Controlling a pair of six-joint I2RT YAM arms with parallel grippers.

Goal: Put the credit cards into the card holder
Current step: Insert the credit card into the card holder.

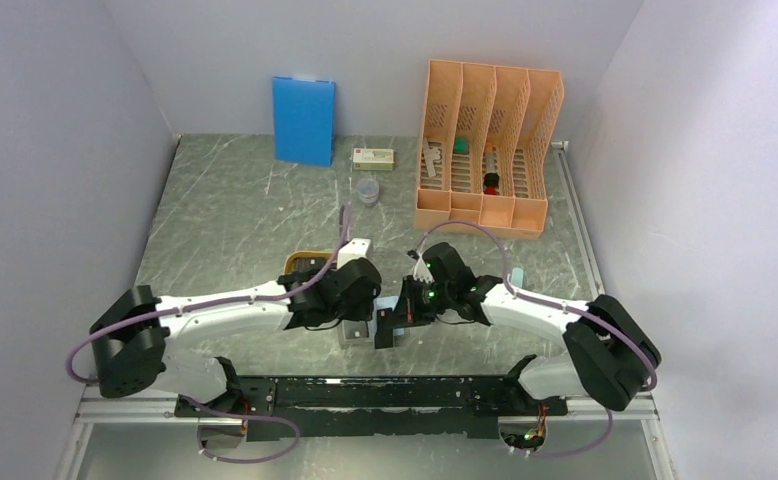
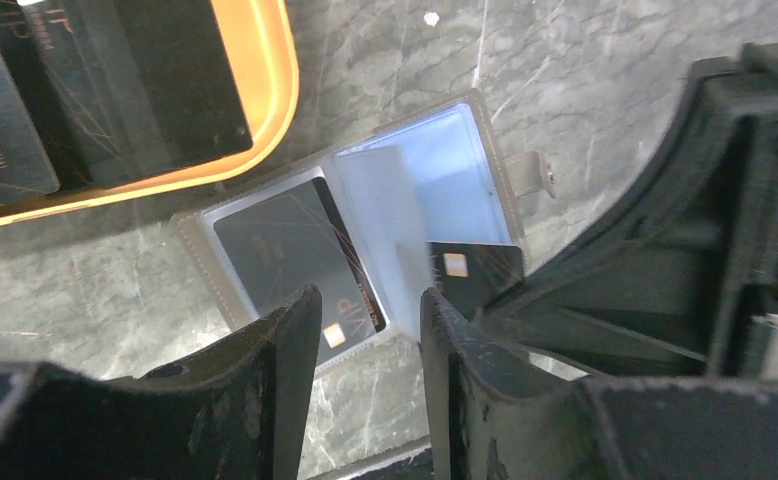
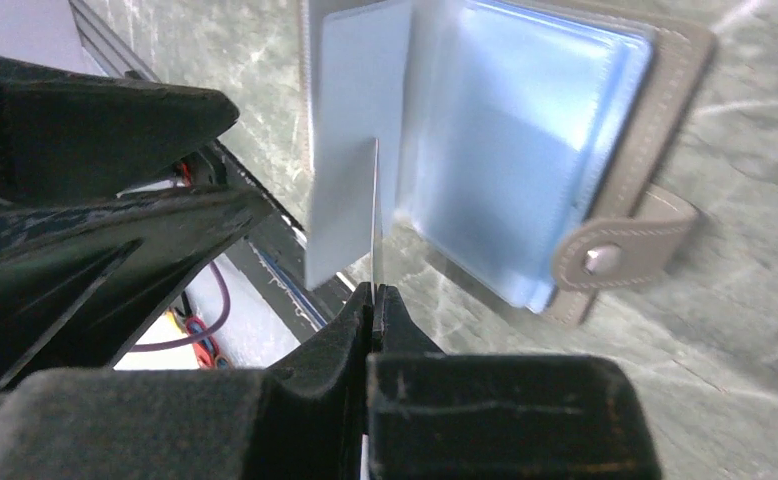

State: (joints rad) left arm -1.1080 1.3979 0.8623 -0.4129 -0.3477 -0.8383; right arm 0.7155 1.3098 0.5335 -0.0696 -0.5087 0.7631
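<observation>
1. We see the right gripper (image 3: 373, 297) clenched on a dark credit card (image 3: 375, 200), held edge-on with its tip at a pale blue pocket leaf.
2. The left gripper (image 2: 370, 310) hangs with its jaws apart and nothing between them, just above the card holder (image 2: 445, 165).
3. The card holder lies open on the table (image 2: 615, 80). A second card (image 2: 285, 245) sits in its left pocket.
4. The orange tray (image 2: 270, 90) beside it holds further cards (image 2: 115, 90).

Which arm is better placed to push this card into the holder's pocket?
Right. The right tool is shut on a card, held edge-on at the raised pocket leaf of the card holder. The left tool stands open above the holder, holding nothing.
</observation>
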